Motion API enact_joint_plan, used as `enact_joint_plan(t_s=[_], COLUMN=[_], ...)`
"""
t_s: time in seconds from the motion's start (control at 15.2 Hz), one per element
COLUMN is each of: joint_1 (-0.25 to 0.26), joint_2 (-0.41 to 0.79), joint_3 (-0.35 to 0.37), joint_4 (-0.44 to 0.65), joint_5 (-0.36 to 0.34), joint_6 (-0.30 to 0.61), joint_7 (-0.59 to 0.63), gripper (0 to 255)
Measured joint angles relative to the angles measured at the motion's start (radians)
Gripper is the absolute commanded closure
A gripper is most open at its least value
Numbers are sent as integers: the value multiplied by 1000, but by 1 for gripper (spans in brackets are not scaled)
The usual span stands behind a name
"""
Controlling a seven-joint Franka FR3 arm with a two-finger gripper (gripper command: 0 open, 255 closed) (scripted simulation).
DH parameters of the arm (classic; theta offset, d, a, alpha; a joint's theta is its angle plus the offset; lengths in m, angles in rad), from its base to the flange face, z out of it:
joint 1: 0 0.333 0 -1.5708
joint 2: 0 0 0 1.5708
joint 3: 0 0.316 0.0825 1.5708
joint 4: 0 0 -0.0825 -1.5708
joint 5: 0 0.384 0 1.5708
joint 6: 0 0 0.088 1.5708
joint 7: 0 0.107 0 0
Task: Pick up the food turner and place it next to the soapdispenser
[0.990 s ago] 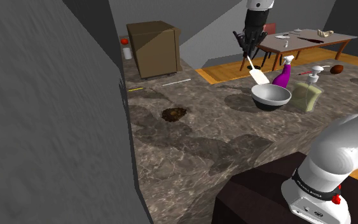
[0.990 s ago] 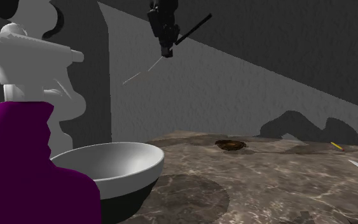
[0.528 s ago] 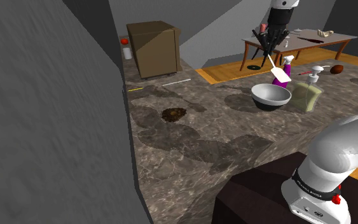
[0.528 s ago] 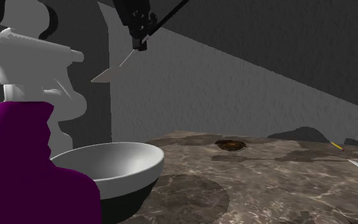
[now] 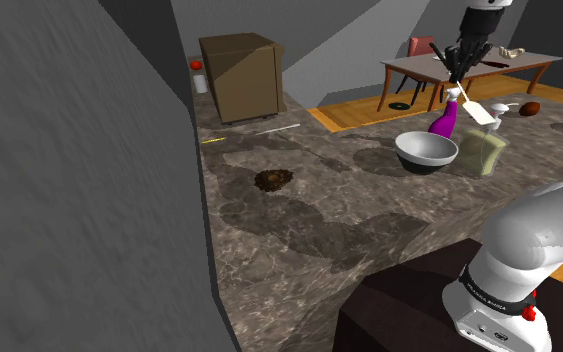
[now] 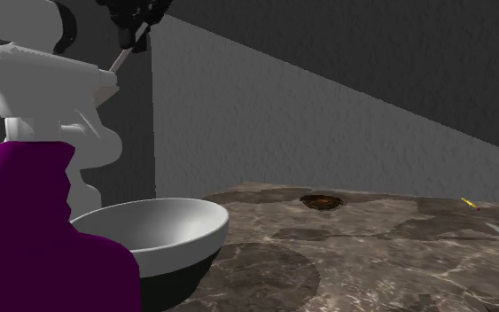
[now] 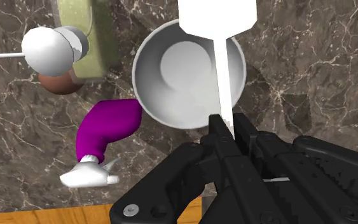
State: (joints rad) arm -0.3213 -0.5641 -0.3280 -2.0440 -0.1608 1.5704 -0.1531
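My gripper [image 5: 458, 62] hangs high over the marble counter, shut on the thin handle of the food turner [image 5: 480, 111]. The turner's white blade slants down in front of the soap dispenser's pump. In the wrist view the black fingers [image 7: 218, 129] clasp the turner [image 7: 217, 15], whose blade lies over the far rim of the grey bowl [image 7: 190, 76]. The olive soap dispenser [image 5: 486, 152] with a white pump stands beside the bowl [image 5: 427, 150] and shows in the wrist view too [image 7: 85, 35]. In the second exterior view the gripper [image 6: 134, 18] is at the top edge.
A purple spray bottle [image 5: 443, 118] stands behind the bowl, between it and the dispenser. A brown lump [image 5: 273, 180], a yellow pencil [image 5: 214, 140] and a white stick [image 5: 277, 129] lie on the counter [image 5: 299, 230]. A grey wall [image 5: 79, 180] bounds the shoulder view's left. A cardboard box [image 5: 241, 75] and a table [image 5: 469, 68] stand beyond.
The gripper has carried the turner toward the shoulder view's right, from beside the bowl to above the spray bottle and dispenser. It has stayed shut on the handle.
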Motion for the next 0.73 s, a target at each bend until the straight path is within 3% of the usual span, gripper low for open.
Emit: enact_joint_plan(t_s=[0.73], joint_1=[-46], joint_2=[82], joint_3=[-241], joint_4=[124], joint_5=[-61], joint_6=[-5], joint_7=[-287], gripper=[255])
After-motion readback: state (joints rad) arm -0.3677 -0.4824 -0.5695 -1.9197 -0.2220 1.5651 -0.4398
